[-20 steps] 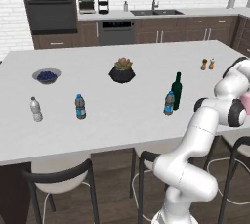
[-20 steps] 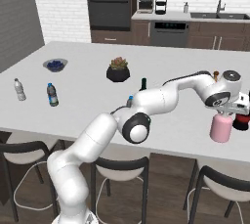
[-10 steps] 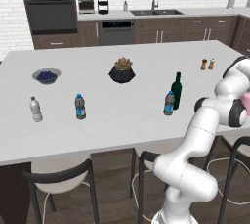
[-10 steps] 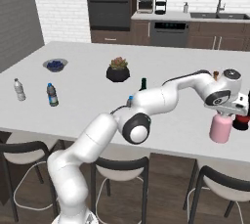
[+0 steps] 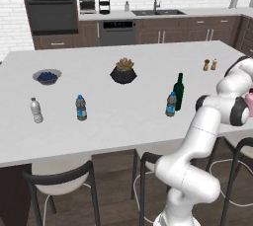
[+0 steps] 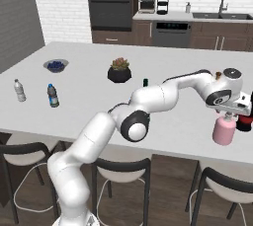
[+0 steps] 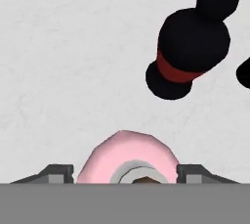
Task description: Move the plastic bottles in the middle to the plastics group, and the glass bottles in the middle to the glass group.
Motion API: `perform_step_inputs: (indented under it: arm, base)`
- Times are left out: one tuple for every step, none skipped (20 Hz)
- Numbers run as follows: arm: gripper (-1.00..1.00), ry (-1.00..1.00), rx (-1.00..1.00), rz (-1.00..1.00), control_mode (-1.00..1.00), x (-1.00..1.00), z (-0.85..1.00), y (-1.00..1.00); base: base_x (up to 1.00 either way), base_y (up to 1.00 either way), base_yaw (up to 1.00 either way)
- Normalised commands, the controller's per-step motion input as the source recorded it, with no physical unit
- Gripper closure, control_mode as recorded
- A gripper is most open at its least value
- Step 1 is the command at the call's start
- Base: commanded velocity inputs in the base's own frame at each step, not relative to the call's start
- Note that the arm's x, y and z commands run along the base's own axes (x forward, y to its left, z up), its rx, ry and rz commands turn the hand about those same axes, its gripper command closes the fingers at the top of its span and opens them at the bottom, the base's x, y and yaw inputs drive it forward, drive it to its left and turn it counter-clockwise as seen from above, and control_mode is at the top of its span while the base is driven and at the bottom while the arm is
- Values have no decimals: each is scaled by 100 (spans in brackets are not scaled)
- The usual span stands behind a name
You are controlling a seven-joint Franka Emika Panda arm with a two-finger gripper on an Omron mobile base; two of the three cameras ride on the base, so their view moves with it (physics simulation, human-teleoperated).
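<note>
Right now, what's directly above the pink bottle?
The pincer is directly over the pink bottle, fingers either side of its neck. Whether they touch the neck can't be told. A black-and-red bottle stands beside it.

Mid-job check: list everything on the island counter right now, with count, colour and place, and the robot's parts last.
Pink bottle: 1, pale pink, squat, right end of the counter, directly below the gripper.
Black and red bottle: 1, beside the pink bottle.
Green bottle: 1, dark green, tall, mid counter.
Blue-label bottle in the middle: 1, clear with blue label, next to the green bottle.
Blue-label bottle on the left: 1, clear with blue label.
Pale bottle: 1, greyish-white, far left.
Bowl: 1, holding dark blue contents, back left.
Plant pot: 1, black, centre back.
Shakers: 2, orange, back right.
Gripper: 1, fingers either side of the pink bottle's neck, contact unclear.
</note>
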Motion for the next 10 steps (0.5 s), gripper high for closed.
perform_step_inputs:
  arm:
    - [-100,-16,0,0,-100,-19,39,0]
    - [-100,-16,0,0,-100,-19,40,0]
    - [-100,-16,0,0,-100,-18,44,2]
    - [-100,-11,0,0,-100,-11,51,2]
    - [-100,-6,0,-2,-100,-17,45,17]
    - [-100,0,0,-4,-100,-14,50,23]
    - [-100,-4,0,0,-100,-17,48,30]
    - [-100,-8,0,0,-100,-31,50,27]
    - [-100,-12,0,0,-100,-51,53,22]
    - [-100,-10,0,0,-100,-55,42,36]
  base:
    - [0,0,0]
    - [0,0,0]
    - [0,0,0]
    - [0,0,0]
    - [0,0,0]
    - [0,0,0]
    - [0,0,0]
    - [0,0,0]
    - [0,0,0]
    - [0,0,0]
